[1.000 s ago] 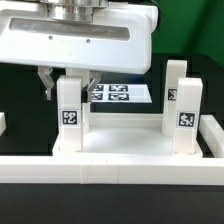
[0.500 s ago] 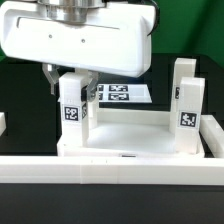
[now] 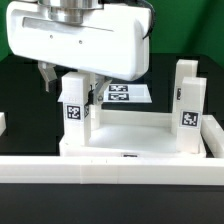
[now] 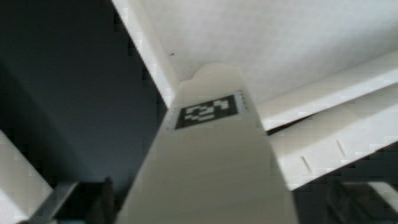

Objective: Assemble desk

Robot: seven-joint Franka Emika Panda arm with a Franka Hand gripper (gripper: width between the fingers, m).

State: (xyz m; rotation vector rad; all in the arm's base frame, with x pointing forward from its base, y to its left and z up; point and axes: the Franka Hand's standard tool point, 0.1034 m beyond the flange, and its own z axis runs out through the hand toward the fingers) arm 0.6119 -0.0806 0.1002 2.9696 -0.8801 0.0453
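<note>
Surface: a black desk point(image 3: 20, 100) is seen under all the white parts.
Front bar: a long white border bar point(image 3: 110, 170) is laid across the desk nearest the exterior camera.
Tabletop: the rimmed tabletop point(image 3: 130, 137) is placed just behind that bar, lying flat.
Right leg: one leg block point(image 3: 190, 105) is stood upright at the tabletop's corner on the exterior view's right, its tag turned to the camera.
Left leg: a second tagged leg block point(image 3: 72, 108) point(image 4: 214, 150) is stood upright at the corner on the exterior view's left.
Pincer: the pincer point(image 3: 70, 82) point(image 4: 214, 200) is lowered over the left leg block, one finger on each side; the pincer is opening and the block is not clamped.
Background: the marker board point(image 3: 125, 95) is seen flat beyond the tabletop.
</note>
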